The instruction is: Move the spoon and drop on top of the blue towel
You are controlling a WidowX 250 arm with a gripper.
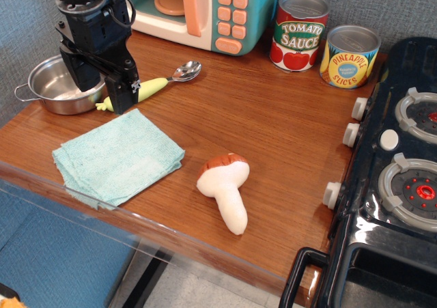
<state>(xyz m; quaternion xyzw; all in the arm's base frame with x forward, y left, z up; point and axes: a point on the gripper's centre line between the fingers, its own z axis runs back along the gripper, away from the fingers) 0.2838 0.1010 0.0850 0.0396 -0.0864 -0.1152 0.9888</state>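
Tool (121,98) down over spoon (158,81) handle end; we can't tell if pinching. Risk: rounded handle slips, we miss towel (117,156) just below tool.

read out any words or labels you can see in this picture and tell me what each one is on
"TOMATO SAUCE": on the red and white can at the back of the table.
"PINEAPPLE SLICES": on the yellow can beside it.
Small print in the blue oval on the yellow can: too small to read.
The toy microwave buttons: no readable marks.
The spoon, blue towel and gripper: no text visible.
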